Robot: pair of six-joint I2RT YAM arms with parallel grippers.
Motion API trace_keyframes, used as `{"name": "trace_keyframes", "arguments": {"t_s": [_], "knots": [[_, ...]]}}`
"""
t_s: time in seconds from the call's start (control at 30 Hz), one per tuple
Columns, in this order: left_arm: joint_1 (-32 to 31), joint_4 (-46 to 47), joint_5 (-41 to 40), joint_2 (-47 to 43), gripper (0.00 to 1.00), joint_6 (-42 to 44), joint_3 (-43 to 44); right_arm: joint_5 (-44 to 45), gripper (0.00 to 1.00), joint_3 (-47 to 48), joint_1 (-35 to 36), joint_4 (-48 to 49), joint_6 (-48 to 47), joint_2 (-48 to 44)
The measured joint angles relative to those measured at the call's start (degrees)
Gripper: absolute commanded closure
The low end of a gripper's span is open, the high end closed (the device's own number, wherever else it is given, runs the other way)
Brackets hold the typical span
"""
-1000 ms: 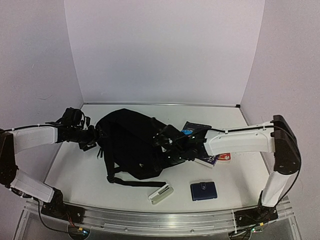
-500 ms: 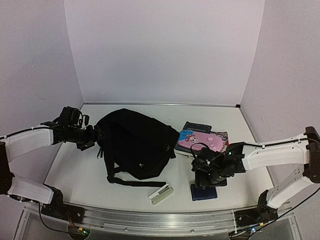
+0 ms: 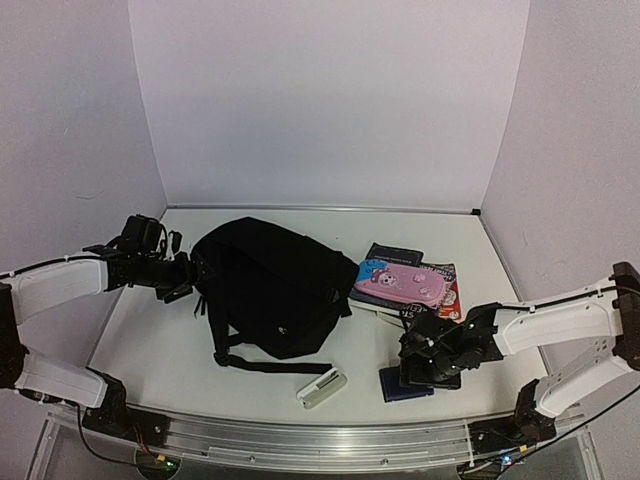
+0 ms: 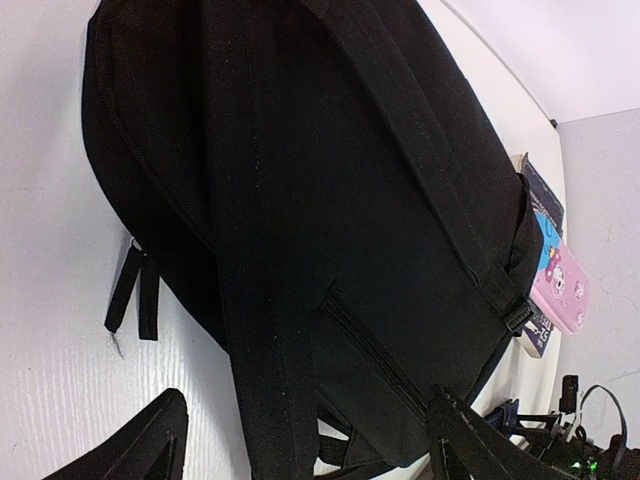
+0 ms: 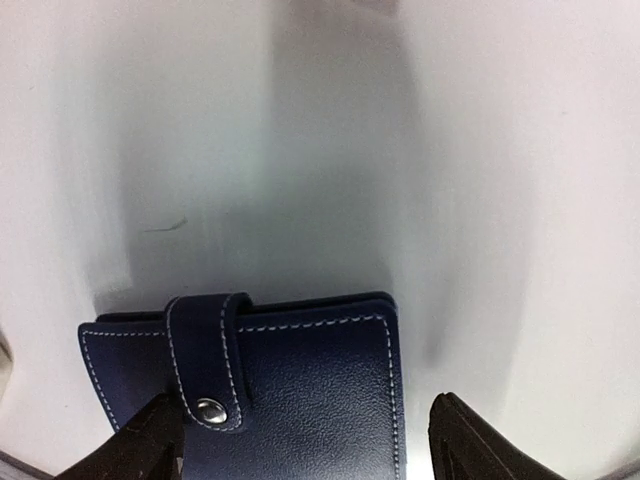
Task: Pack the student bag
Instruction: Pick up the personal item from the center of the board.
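The black student bag (image 3: 268, 285) lies on the table left of centre, straps toward the front; it fills the left wrist view (image 4: 320, 200). My left gripper (image 3: 183, 277) is open at the bag's left edge, its fingers (image 4: 140, 455) spread wide above the fabric and holding nothing. My right gripper (image 3: 418, 372) is open, low over the small navy wallet (image 3: 398, 385). In the right wrist view the wallet (image 5: 270, 385) with its snap strap lies between the spread fingers (image 5: 480, 440).
A pink pencil case (image 3: 398, 282) lies on a stack of books (image 3: 440, 295) right of the bag. A white rectangular case (image 3: 322, 387) lies near the front edge. Side walls stand close on both sides.
My right arm has swung from the bag's right side across to the front right and dropped lower over the navy wallet. The left arm has barely moved.
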Motion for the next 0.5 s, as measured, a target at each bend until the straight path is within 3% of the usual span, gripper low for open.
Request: {"name": "trace_keyframes", "arguments": {"t_s": [0.13, 0.27, 0.5], "knots": [[-0.22, 0.58, 0.18, 0.0, 0.18, -0.23, -0.33, -3.45, 0.44, -3.51, -0.77, 6.51, -1.33, -2.44], [-0.3, 0.85, 0.34, 0.04, 0.18, -0.39, -0.33, -4.76, 0.57, -1.92, -0.77, 10.21, -4.21, -0.63], [-0.48, 0.83, 0.34, 0.04, 0.18, -0.45, -0.33, -5.4, 0.66, 5.97, -0.77, 15.45, -9.27, 10.26]]}}
